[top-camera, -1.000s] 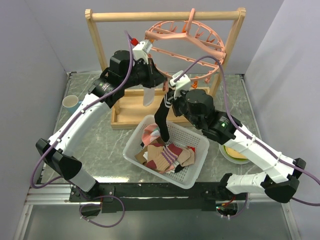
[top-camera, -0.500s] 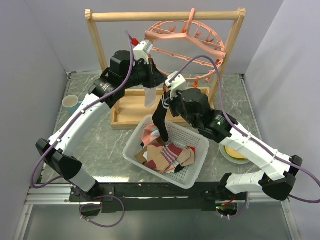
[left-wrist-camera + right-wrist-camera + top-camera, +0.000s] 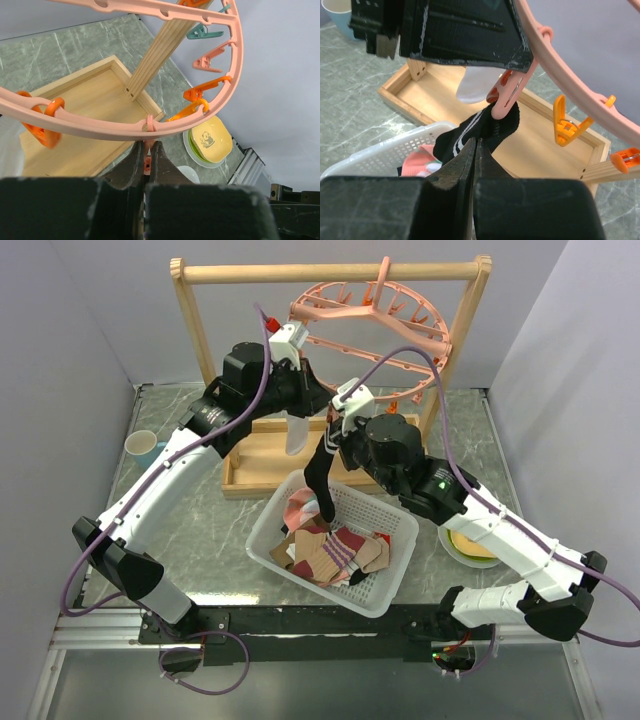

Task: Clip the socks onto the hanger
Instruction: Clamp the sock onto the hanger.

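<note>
Left gripper point(image 3: 146, 151) pinches 1 clip point(image 3: 511, 95) under the hanger point(image 3: 125, 131), mostly hidden by its fingers; right gripper point(image 3: 474, 142) clenches the black sock point(image 3: 492, 127).

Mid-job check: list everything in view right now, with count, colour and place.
rack: one, wooden, at the back
hanger: one, salmon pink ring, hooked on rack's bar
clips: many, orange, pink, one teal, on ring
white sock: one, hanging below the ring
black sock: one, white stripes, at a pink clip
basket: one, white mesh, front centre
loose socks: several, pink, tan, maroon striped, in basket
cup: one, light blue, left
dishes: small stack, green and yellow, right
left gripper: shut on pink clip
right gripper: shut on black sock
</note>
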Available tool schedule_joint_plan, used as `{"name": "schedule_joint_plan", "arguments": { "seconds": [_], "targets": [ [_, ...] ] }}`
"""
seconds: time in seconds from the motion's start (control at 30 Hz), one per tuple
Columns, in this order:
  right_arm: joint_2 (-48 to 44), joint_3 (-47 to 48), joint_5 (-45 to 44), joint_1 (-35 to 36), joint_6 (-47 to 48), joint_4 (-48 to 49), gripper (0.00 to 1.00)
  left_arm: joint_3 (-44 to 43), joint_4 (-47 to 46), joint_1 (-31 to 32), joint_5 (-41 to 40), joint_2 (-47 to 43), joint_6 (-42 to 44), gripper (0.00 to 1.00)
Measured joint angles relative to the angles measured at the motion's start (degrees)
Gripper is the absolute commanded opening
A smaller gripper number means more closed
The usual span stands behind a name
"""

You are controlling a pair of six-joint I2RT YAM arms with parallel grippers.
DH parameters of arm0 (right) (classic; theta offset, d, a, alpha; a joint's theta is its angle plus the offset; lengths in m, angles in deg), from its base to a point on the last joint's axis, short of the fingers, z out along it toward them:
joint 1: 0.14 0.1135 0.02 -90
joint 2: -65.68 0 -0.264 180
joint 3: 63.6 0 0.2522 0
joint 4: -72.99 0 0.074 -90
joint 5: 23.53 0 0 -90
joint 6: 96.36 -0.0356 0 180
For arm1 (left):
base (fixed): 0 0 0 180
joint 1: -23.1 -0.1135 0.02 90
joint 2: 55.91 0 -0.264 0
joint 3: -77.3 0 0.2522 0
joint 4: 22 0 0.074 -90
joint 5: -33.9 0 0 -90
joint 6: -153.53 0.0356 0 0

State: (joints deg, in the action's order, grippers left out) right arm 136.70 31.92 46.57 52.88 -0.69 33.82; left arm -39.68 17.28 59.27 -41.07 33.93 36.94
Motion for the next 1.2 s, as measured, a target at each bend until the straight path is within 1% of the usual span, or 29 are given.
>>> {"name": "schedule_joint_plan", "arguments": {
  "seconds": [0.3,0.4,0.43,0.47,0.53,0.57,0.67,0.73,0.8,0.83,0.87,0.97,1.0,1.03,1.1,1.13,1.2],
  "targets": [
    [1.60,4.11,1.09,0.63,0.00,-0.02,0.00,0.00,0.00,0.26,-0.55,0.00,0.42,0.01],
    [2.01,4.46,1.27,0.92,0.04,0.02,0.00,0.00,0.02,0.33,-0.94,0.00,0.46,0.06],
    [2.12,4.46,1.29,1.01,0.04,0.02,0.00,0.00,0.02,0.33,-1.01,0.00,0.55,0.09],
    [2.27,4.46,1.29,1.03,0.09,0.00,0.00,0.00,0.02,0.33,-1.07,0.00,0.66,0.18],
    [2.47,4.46,1.29,1.09,0.20,-0.02,0.00,0.00,0.04,0.33,-1.40,0.00,1.05,0.28],
    [2.51,4.46,1.29,1.11,0.20,-0.02,0.00,0.00,0.07,0.33,-1.46,0.00,1.29,0.38],
    [2.54,4.46,1.25,1.11,0.20,-0.02,0.00,0.00,0.26,0.33,-1.79,0.00,1.66,0.46],
    [2.54,4.46,1.25,1.11,0.20,-0.04,0.00,0.00,0.39,0.39,-1.88,0.00,1.73,0.48],
    [2.54,4.46,1.20,1.11,0.20,-0.04,0.02,0.00,0.44,0.44,-1.95,0.00,1.73,0.54],
    [2.54,4.46,1.11,1.11,0.20,-0.04,0.03,0.00,0.46,0.44,-2.10,0.00,1.77,0.57],
    [2.54,4.46,1.09,1.11,0.20,-0.04,0.04,0.00,0.46,0.44,-2.16,0.00,1.88,0.63],
    [2.58,4.46,1.09,1.11,0.20,-0.04,0.09,0.00,0.50,0.44,-2.62,0.00,2.01,0.65],
    [2.64,4.50,1.11,1.11,0.20,-0.04,0.10,0.00,0.50,0.44,-2.69,0.00,1.99,0.65],
    [2.78,4.57,1.14,1.11,0.17,-0.04,0.18,0.00,0.50,0.46,-2.69,0.00,1.99,0.65],
    [3.41,5.22,1.29,1.11,0.15,-0.15,0.22,0.00,0.52,0.46,-2.71,0.00,2.08,0.63],
    [3.93,5.77,1.40,1.11,0.11,-0.24,0.29,0.00,0.52,0.46,-2.78,0.00,2.14,0.62],
    [4.94,6.91,1.66,1.11,0.13,-0.42,0.38,0.00,0.52,0.46,-3.06,0.00,2.64,0.57]
  ]
}}
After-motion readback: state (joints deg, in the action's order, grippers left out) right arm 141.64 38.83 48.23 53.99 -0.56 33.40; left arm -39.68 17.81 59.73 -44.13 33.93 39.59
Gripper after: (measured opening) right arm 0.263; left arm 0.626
